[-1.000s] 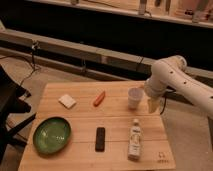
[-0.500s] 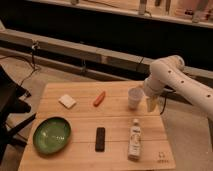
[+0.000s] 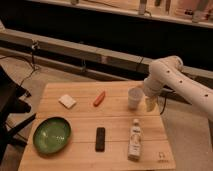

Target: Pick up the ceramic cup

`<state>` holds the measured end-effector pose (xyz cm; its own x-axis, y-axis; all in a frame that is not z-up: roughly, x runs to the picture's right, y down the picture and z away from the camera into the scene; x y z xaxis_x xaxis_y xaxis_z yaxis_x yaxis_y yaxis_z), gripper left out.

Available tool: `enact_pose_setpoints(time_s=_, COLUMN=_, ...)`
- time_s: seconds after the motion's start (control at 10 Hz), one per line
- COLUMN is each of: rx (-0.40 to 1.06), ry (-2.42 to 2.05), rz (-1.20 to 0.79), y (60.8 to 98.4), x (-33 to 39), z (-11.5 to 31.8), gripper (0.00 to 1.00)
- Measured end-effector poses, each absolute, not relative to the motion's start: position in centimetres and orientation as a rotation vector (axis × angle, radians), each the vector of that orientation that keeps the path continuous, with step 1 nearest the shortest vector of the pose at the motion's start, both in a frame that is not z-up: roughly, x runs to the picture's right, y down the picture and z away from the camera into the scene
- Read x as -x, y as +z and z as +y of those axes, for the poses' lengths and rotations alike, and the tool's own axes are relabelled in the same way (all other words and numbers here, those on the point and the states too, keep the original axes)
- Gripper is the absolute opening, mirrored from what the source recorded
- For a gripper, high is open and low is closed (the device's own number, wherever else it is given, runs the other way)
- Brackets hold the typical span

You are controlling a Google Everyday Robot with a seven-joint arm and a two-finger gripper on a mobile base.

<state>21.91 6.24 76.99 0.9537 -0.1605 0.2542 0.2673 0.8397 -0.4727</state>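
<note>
The ceramic cup [image 3: 133, 97] is small, plain and white. It stands upright on the wooden table [image 3: 80, 125] near the far right corner. My gripper [image 3: 150, 104] hangs from the white arm [image 3: 167, 75] just right of the cup, high over the table's right edge. It is open with nothing in it. A narrow gap shows between gripper and cup.
A white labelled bottle [image 3: 134, 140] lies at the front right. A black remote [image 3: 100, 138] lies at the front middle and a green bowl [image 3: 51, 134] at the front left. A red-orange object [image 3: 99, 98] and a white sponge [image 3: 67, 101] lie further back. A dark chair [image 3: 10, 107] stands to the left.
The arm and gripper have crept slightly left toward the cup. Nothing on the table has moved.
</note>
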Motion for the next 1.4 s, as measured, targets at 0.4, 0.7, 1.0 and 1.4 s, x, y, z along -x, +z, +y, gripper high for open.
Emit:
enact_pose_setpoints(time_s=0.4, rx=0.526, ry=-0.231, rz=-0.216, y=77.6, x=-22.0, z=6.2, gripper=0.8)
enact_pose_setpoints(time_s=0.7, rx=0.525, ry=-0.237, rz=-0.224, y=78.1, x=-22.0, z=6.1, gripper=0.8)
enact_pose_setpoints(time_s=1.0, rx=0.525, ry=-0.243, rz=-0.234, y=78.6, x=-21.9, z=6.1, gripper=0.8)
enact_pose_setpoints(time_s=1.4, rx=0.524, ry=-0.25, rz=-0.244, y=79.4, x=-21.8, z=6.1, gripper=0.8)
